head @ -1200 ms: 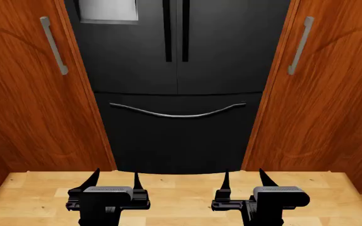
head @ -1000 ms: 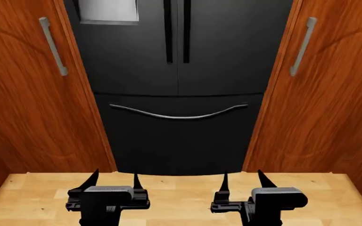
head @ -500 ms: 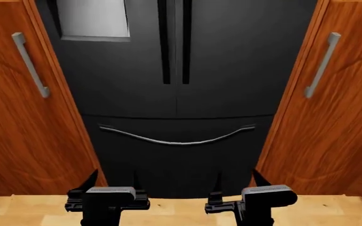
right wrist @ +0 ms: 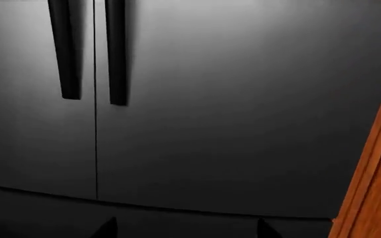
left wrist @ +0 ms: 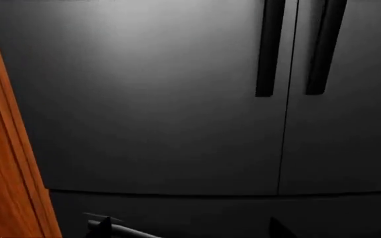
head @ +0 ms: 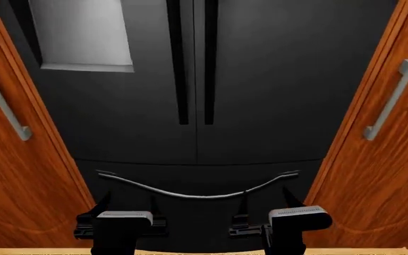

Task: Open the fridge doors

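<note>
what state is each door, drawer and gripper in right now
left fridge door: shut
right fridge door: shut
freezer drawer: shut
left cabinet door: shut
right cabinet door: shut
left gripper: jaws open, empty, short of the fridge
right gripper: jaws open, empty, short of the fridge

Ahead of you the fridge doors (head: 197,79) stand shut, two glossy black panels meeting at a thin centre seam. Their two vertical bar handles (head: 193,64) hang side by side, one on each side of that seam. The left door carries a grey dispenser panel (head: 82,34) near the top. Below the doors runs the black drawer front (head: 197,212) with its curved silver handle (head: 197,188). Reddish wooden cabinet doors (head: 13,175) flank the fridge, each with a grey handle. Your left gripper (head: 127,204) and right gripper (head: 264,202) sit low before the drawer, fingers spread, both holding nothing.
</note>
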Controlling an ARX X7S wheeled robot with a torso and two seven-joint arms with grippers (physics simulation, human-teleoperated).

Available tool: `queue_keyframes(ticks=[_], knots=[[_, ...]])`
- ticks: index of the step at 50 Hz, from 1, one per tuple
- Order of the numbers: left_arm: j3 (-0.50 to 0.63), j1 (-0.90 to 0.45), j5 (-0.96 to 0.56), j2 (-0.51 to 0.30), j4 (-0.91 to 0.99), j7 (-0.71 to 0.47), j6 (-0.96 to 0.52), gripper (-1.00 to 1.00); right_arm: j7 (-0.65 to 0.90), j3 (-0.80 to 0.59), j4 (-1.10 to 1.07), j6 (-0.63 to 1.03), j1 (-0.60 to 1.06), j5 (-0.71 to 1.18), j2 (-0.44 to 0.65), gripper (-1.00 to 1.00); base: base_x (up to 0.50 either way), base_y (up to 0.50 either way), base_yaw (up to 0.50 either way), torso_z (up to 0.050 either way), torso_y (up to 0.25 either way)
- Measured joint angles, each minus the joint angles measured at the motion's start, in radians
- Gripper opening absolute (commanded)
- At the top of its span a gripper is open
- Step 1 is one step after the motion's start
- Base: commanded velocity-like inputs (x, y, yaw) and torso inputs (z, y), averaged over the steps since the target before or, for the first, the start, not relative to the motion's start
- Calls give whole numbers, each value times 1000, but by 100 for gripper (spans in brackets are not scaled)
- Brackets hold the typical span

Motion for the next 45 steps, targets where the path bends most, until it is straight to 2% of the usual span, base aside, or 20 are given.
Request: queue_keyframes(ticks=[7,13,20,26,35,40,45], knots=[[-2,0,-34,-5,6,1,-10,100,25,-41,-93,148,97,-66,-19,100,0,0,0,0,0],[-22,-3,-103,-6,17,10,-38,100,82,-119,-71,303,362,-75,-48,100,0,0,0,0,0],[-28,-3,-138,-9,19,10,-40,100,166,-212,66,381,647,-10,-65,100,0,0,0,0,0],[-23,-1,-144,-13,18,4,-28,100,213,-274,139,425,805,58,-70,100,0,0,0,0,0],[-16,2,-151,-19,18,-6,-13,100,253,-348,196,461,939,150,-73,100,0,0,0,0,0],[-14,3,-158,-23,19,-9,-9,100,267,-379,289,435,1002,193,-76,100,0,0,0,0,0],[-12,4,-169,-26,21,-12,-8,100,284,-453,469,351,1083,294,-80,100,0,0,0,0,0]])
